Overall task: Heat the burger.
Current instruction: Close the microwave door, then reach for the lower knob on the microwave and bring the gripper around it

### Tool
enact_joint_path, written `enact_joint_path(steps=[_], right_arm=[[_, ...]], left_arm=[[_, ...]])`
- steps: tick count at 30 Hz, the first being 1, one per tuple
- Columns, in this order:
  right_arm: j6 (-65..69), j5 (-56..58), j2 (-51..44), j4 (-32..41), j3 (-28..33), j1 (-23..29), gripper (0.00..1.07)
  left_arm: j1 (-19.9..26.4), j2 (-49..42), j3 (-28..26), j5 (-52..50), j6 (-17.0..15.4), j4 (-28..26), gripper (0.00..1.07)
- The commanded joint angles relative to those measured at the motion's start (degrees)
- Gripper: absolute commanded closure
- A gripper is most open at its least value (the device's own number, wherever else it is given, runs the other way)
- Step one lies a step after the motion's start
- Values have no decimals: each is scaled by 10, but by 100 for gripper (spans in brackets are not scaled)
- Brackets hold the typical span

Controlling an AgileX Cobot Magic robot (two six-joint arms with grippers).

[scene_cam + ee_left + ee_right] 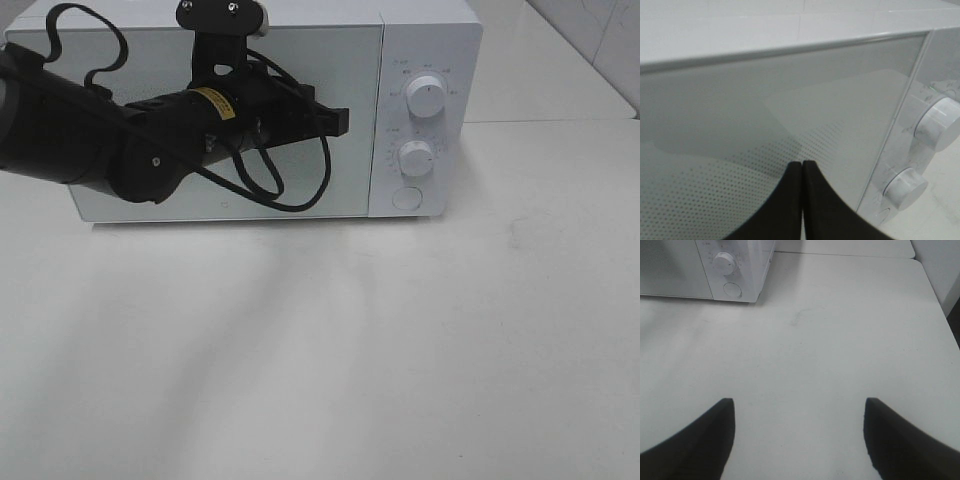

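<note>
The burger is out of view. A white microwave (420, 60) stands at the back of the table with its glass door (340, 150) closed. My left gripper (345, 120) is shut and empty, its tips close in front of the door near the door's right edge. In the left wrist view the two black fingers (790, 200) press together before the dotted door glass (740, 150). My right gripper (799, 405) is open over bare tabletop, nothing between its fingers. It does not appear in the exterior high view.
The microwave's control panel has two white knobs (427, 96) (415, 157) and a round button (407, 197). The white table (350, 350) extends in front. A table seam and a tiled wall lie at the back right.
</note>
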Motion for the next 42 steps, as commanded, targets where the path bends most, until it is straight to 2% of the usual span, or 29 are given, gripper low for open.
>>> enact_joint_path(steps=[1, 10, 11, 12, 13, 14, 16, 17, 18, 19, 24, 27, 28, 32, 34, 38, 40, 41, 42], right_arm=[[-6, -6, -15, -2, 1, -3, 39], [-6, -6, -15, -2, 1, -3, 39], [-6, -6, -15, -2, 1, -3, 39], [-6, -6, -15, -2, 1, -3, 39], [-6, -6, -15, -2, 1, -3, 39], [-6, -6, -15, -2, 1, -3, 39], [-6, -6, -15, -2, 1, -3, 39], [-6, -6, -15, -2, 1, -3, 39], [-6, -6, -15, -2, 1, -3, 39], [-6, -6, -15, -2, 1, -3, 39], [-7, -6, -15, -2, 1, -3, 39], [-6, -6, -15, -2, 1, -3, 39], [-6, -6, -15, -2, 1, -3, 39], [-6, -6, -15, -2, 1, -3, 39], [-6, -6, -15, -2, 1, -3, 39], [-6, -6, -15, -2, 1, -3, 39], [-6, -6, -15, -2, 1, -3, 39], [-6, -6, -15, -2, 1, -3, 39], [-6, -6, -15, -2, 1, -3, 39]], left_arm=[[2, -27, -12, 45, -2, -14, 107], [-1, -91, 26, 215, -2, -10, 106], [-1, -105, 27, 265, -2, -10, 94], [-1, -105, 27, 265, -2, -10, 94], [-1, -110, 27, 294, -2, -10, 83], [-1, -110, 27, 294, -2, -10, 83], [-1, -133, 27, 390, -10, -10, 22], [-1, -133, 27, 390, -10, -10, 22], [-1, -138, 27, 410, -12, -11, 12], [-1, -151, 27, 457, -13, -13, 6], [-1, -176, 27, 535, -13, -12, 6], [-1, -199, 27, 592, -13, 3, 6], [-1, -217, 27, 639, -10, 9, 6], [3, -233, 27, 698, -7, 28, 6], [23, -245, 27, 748, -6, 31, 6], [52, -260, 28, 778, -6, 31, 6], [91, -280, 34, 792, -6, 30, 6], [91, -280, 34, 792, -6, 30, 6], [118, -297, 41, 802, -6, 31, 6]])
